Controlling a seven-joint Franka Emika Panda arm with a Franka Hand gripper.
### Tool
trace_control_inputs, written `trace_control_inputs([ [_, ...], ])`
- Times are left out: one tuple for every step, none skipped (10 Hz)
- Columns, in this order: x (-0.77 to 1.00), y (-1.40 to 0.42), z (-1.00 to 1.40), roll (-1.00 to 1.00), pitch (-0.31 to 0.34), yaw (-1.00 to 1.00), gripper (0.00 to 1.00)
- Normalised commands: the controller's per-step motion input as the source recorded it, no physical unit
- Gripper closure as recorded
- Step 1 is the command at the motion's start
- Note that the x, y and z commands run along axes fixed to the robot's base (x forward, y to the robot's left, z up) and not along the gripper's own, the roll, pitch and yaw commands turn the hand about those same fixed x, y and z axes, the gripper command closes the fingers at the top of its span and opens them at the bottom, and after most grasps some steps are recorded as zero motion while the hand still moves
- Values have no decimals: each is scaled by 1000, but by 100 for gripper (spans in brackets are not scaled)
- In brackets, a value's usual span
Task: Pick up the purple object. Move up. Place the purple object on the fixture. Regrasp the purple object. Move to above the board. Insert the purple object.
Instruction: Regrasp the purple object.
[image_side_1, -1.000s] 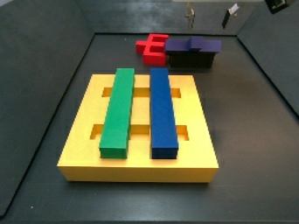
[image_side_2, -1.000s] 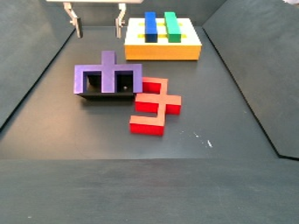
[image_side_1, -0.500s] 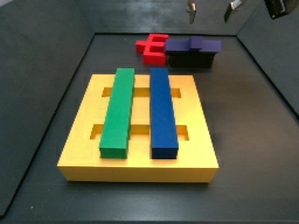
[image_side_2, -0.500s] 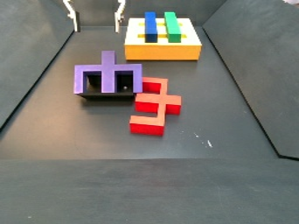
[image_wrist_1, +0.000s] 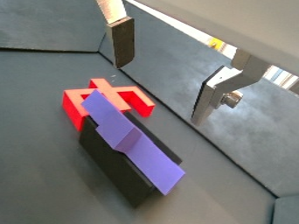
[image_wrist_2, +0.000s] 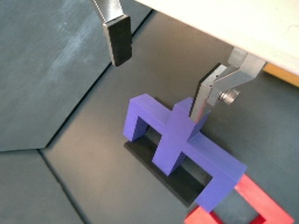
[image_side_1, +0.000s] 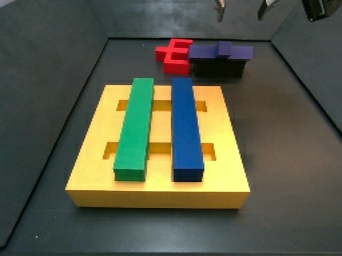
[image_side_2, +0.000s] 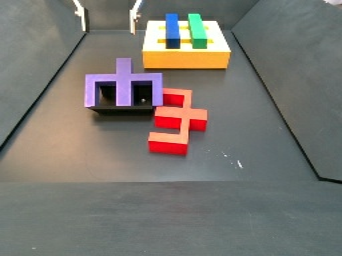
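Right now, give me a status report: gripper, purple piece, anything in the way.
Gripper open, empty, high above the purple object. Purple object resting on the fixture, released. Red piece beside the fixture; nothing between the fingers.

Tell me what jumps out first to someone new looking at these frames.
Probably the yellow board in the foreground of a side view, with a long green bar and a blue bar lying side by side across it. Next, the purple object resting on the black fixture, with the red piece on the floor right beside it. The gripper hangs open above the purple object, holding nothing.
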Motion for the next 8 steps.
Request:
trace_control_inputs([
  [-37, 0, 60, 354, -6, 0, 0],
  [0, 0, 60, 337, 0, 0, 0],
  [0, 0, 171, 377, 0, 0, 0],
  [0, 0, 0, -31, 0, 0, 0],
  [0, 0, -40, 0, 0, 0, 0],
  [-31, 0, -674, 60, -266, 0, 0],
  [-286, 0, -700, 266, -386, 31, 0],
  [-74, -46, -520, 423, -51, 83, 0],
])
